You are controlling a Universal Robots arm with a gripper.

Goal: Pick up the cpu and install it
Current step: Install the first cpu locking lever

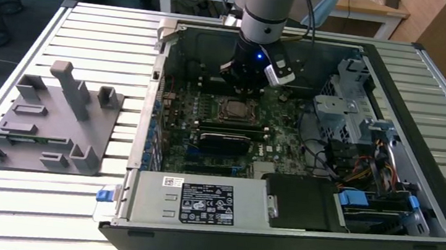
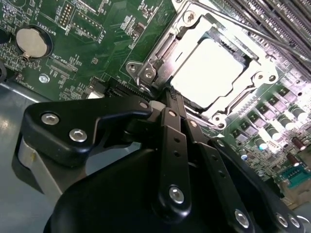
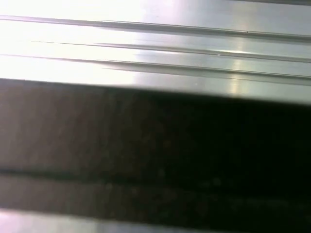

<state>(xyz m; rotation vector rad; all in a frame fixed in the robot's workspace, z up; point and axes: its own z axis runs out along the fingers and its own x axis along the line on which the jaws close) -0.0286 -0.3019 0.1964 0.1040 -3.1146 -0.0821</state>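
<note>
The cpu, a square chip with a shiny silver top, lies flat inside the metal-framed socket on the green motherboard. In the exterior view the cpu shows as a pale square in the middle of the board inside the open computer case. My gripper hangs just beside the socket's edge, its black fingers pressed together with nothing visible between them. From the exterior view, the gripper stands slightly behind the socket, pointing down into the case.
A grey fixture block with upright pegs sits on the slatted table at the exterior view's left. Inside the case are the power supply, a drive cage with cables, and memory slots. A coin battery lies on the board.
</note>
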